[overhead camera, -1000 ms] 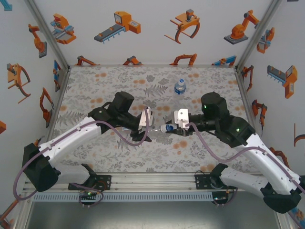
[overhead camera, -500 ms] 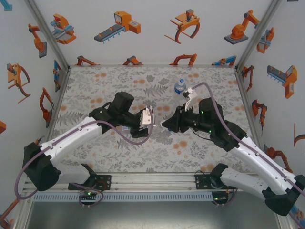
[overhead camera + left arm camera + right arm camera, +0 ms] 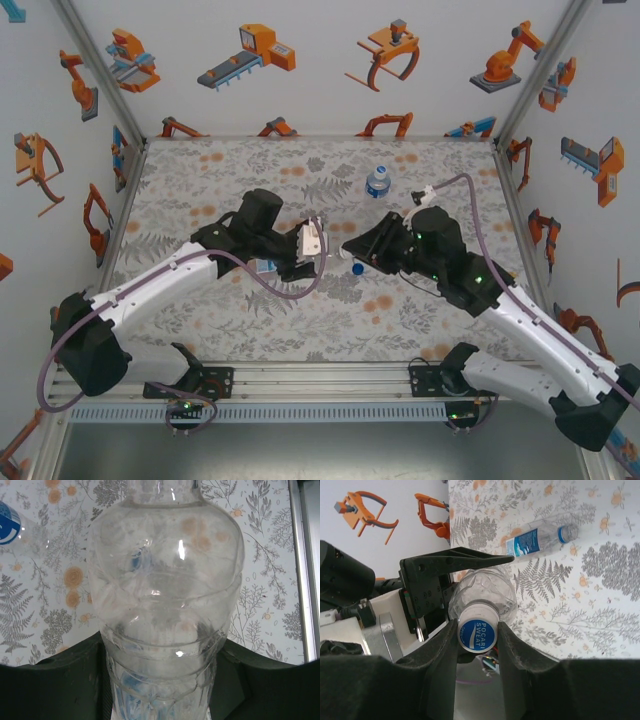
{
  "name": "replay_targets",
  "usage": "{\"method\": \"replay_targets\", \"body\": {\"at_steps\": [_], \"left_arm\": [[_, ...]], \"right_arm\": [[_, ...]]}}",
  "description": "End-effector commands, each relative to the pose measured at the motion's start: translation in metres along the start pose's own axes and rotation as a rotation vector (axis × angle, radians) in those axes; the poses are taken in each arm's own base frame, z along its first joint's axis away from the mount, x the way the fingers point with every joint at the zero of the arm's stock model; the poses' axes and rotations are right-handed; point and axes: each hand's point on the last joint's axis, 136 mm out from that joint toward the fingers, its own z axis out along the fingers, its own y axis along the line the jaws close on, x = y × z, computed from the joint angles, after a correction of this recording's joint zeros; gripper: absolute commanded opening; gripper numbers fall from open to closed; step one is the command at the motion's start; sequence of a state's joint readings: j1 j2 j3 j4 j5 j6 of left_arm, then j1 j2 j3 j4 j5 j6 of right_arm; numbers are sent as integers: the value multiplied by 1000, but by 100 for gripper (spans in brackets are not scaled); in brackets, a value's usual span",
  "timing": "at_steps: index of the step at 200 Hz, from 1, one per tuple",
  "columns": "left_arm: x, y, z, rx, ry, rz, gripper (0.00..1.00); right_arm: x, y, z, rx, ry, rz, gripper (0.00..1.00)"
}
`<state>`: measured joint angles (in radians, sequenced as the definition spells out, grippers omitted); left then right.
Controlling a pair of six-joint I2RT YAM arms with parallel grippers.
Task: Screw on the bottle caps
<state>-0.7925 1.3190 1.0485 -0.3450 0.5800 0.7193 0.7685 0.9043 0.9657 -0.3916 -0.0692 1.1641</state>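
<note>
Closest in, both arm bases sit on an aluminium rail (image 3: 320,378) along the front edge. Past that the whole tabletop is covered by a printed mat (image 3: 220,170), grey ferns with orange dots. White walls (image 3: 300,90) with orange robot cartoons box it in on three sides.

The two arms meet nose to nose over the middle of the mat. The left gripper (image 3: 318,246) is clamped around the body of a clear bottle (image 3: 165,580). In its wrist cam the dark fingers (image 3: 75,680) hug both sides of the lower part, and the rounded shoulder points away from the camera. No label on it that I can make out, and it looks empty.

The right gripper (image 3: 477,625) is pinching a blue-topped white cap (image 3: 478,632) between its two fingers, "POCARI SWEAT" printed right on top. The cap sits right at the neck end of that clear bottle, lined up with it. Can't tell whether it's actually on the threads or how far. From the top cam the cap is a little white dot (image 3: 357,268) at the right gripper's tip.

Further out, the right wrist cam catches a lying bottle (image 3: 542,537) flat on the mat, with a blue-and-white label and a blue end. It's well apart from the grippers.

Farthest back, an upright bottle (image 3: 377,182) with a blue label band stands on the mat toward the rear wall. Whether it's capped is too small to call.
</note>
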Motion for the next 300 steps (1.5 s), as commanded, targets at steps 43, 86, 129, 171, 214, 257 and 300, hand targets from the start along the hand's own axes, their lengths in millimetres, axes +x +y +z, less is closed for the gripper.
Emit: {"method": "replay_targets", "body": {"at_steps": [43,86,129,171,214,257,300], "left_arm": [[-69,-17,-17,129,-270,31,0],[-98,-44,-39,295,-399,50,0],[-119,-60,-62,393,-484,67,0],[-133,-70,-77,463,-537,70,0],[-136,-73,-82,475,-548,72,0],[-139,-75,-84,489,-556,72,0],[-138,-76,-84,495,-556,67,0]], "right_arm": [[-36,101,-64,-375,-290,-604,48],[7,163,-115,-781,-313,-1061,49],[63,178,-146,-1152,-186,-1335,51],[74,176,-150,-1260,-203,-1396,51],[74,176,-146,-1268,-214,-1402,45],[72,176,-140,-1247,-212,-1395,45],[68,176,-134,-1220,-223,-1390,44]]}}
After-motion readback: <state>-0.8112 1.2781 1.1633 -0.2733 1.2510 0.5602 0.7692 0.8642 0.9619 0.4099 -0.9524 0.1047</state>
